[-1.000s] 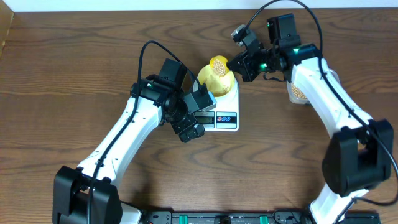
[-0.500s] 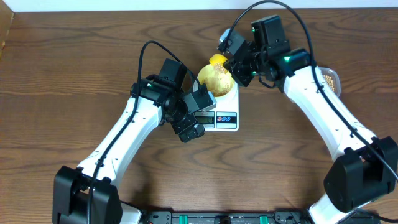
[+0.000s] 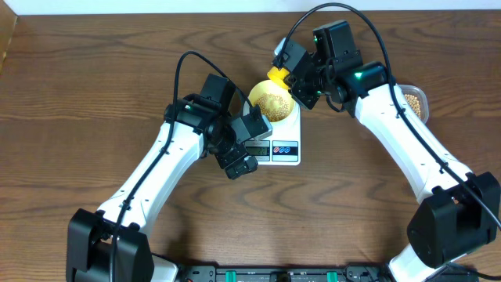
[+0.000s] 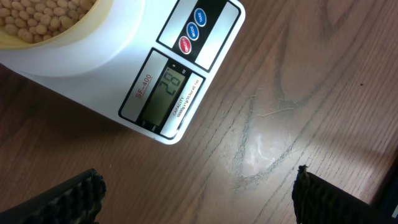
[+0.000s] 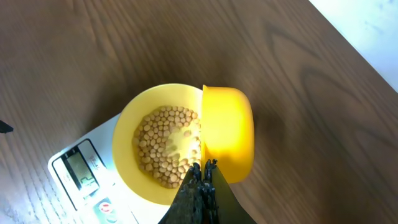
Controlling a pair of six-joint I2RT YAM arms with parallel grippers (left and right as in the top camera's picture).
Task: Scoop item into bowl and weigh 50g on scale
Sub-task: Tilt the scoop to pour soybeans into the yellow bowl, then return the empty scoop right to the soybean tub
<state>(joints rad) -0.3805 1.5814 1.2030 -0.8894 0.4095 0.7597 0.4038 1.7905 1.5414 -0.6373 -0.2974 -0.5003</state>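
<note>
Now the right fingers (image 5: 200, 186) clamp the yellow scoop (image 5: 228, 132), tipped mouth-first over the far rim of the bowl (image 5: 124, 134) on the scale (image 4: 87, 68). Beans (image 5: 158, 146) lie inside, while the left fingers (image 4: 68, 199) gape empty by the scale's front.

Scoop (image 3: 275, 75) hangs over bowl (image 3: 272, 103) at 12 o'clock; left gripper (image 3: 248, 146) crowds scale (image 3: 290, 131) at 8 o'clock; table (image 3: 301, 215) free at 6.

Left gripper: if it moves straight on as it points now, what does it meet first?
Probably the wooden table, just beside the scale, near its display; the open left gripper frames only wood, though depth is unclear.
</note>
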